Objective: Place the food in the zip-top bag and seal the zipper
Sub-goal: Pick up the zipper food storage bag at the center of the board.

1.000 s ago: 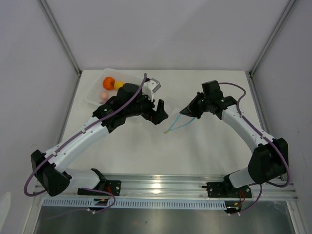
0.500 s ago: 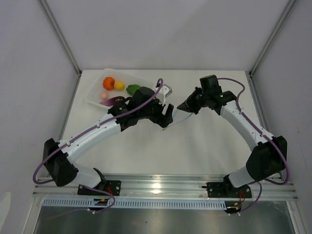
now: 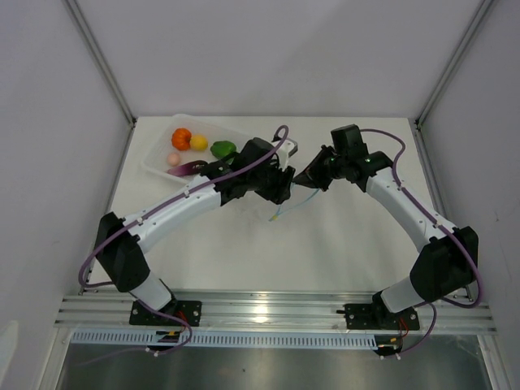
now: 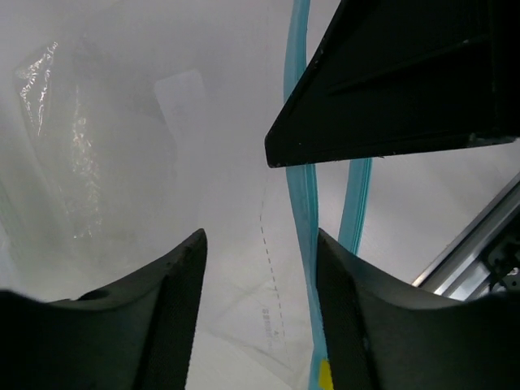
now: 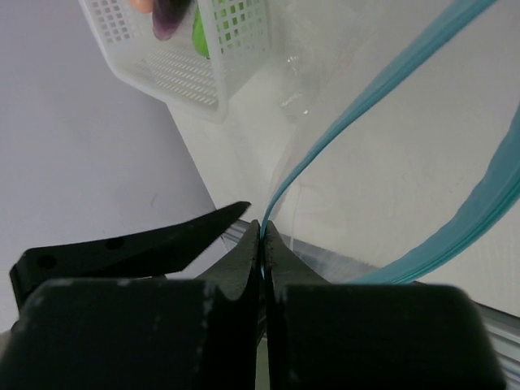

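Observation:
The clear zip-top bag (image 4: 122, 162) hangs between the two arms over the table's middle, its mouth parted. My right gripper (image 5: 262, 236) is shut on one teal zipper (image 5: 366, 97) strip and holds it up. My left gripper (image 4: 260, 301) is open, with the bag's panel and the same zipper (image 4: 302, 203) strip between its fingers, the strip close to the right finger (image 4: 349, 317). From above, the left gripper (image 3: 284, 185) nearly meets the right gripper (image 3: 302, 179). The food lies in a tray: orange fruit (image 3: 181, 138), lemon (image 3: 198, 142), green pepper (image 3: 222, 149), peach (image 3: 173, 159), eggplant (image 3: 191, 167).
The clear rigid tray (image 3: 156, 156) stands at the table's back left, behind the left arm. The tray's white grid wall (image 5: 179, 57) shows past the bag in the right wrist view. Loose zipper ends (image 3: 284, 213) dangle toward the table. Frame posts stand at both back corners.
The left arm swung right, off the tray and down to the bag's mouth, and its jaws narrowed. The right gripper drew the bag slightly left and back, staying shut.

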Controlling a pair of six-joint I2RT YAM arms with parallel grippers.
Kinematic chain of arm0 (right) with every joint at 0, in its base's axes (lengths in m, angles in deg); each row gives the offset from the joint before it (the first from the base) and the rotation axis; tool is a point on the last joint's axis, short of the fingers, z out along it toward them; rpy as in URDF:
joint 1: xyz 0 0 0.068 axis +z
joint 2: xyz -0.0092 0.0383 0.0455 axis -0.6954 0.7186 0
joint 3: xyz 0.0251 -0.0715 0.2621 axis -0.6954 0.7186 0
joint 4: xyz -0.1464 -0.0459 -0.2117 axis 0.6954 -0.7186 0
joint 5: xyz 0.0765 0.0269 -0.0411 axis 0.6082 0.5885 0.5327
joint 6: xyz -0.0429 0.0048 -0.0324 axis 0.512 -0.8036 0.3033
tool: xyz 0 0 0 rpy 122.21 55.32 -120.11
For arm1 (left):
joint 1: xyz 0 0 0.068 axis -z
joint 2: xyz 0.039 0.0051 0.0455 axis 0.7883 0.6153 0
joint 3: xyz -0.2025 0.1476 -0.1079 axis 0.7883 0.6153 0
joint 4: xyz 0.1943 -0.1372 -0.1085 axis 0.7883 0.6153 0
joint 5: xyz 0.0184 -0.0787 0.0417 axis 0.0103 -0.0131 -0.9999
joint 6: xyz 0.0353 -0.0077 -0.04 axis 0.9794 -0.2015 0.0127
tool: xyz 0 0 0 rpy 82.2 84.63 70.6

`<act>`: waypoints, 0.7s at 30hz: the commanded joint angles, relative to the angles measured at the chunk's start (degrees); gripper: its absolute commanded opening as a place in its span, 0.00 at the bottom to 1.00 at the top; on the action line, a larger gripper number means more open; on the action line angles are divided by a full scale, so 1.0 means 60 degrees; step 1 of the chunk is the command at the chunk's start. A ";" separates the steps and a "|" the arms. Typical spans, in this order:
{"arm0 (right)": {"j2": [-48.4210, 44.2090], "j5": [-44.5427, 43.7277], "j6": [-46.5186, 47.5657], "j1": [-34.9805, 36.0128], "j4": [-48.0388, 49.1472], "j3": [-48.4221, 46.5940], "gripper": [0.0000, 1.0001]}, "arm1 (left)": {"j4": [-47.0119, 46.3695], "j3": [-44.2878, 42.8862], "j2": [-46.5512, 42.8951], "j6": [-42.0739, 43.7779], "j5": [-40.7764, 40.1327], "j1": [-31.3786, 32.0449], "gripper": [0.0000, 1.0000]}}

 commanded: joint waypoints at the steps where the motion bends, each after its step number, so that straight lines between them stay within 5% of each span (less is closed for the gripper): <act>1: 0.0066 0.0139 0.0299 0.0016 0.0073 -0.0650 0.00 | 0.0253 -0.0568 0.0246 0.0011 0.0173 0.0046 0.55; 6: 0.0198 0.0255 0.0709 -0.0101 -0.0264 -0.0900 0.01 | 0.0327 -0.0875 0.0582 0.0026 0.0524 -0.0041 0.22; 9: 0.0286 0.0329 0.1030 -0.0189 -0.0498 -0.1017 0.12 | 0.0429 -0.1066 0.0671 -0.0004 0.0598 -0.0144 0.06; 10: 0.0301 0.0285 0.1148 -0.0233 -0.0629 -0.1076 0.23 | 0.0444 -0.1124 0.0729 -0.0033 0.0729 -0.0231 0.01; 14: 0.0214 -0.0036 0.1982 -0.0481 -0.1551 -0.1587 0.37 | 0.0532 -0.1373 0.0773 -0.0106 0.0906 -0.0437 0.01; 21: -0.0547 -0.0432 0.2833 -0.0877 -0.2959 -0.1779 0.44 | 0.0663 -0.1813 0.0920 -0.0165 0.1096 -0.0525 0.01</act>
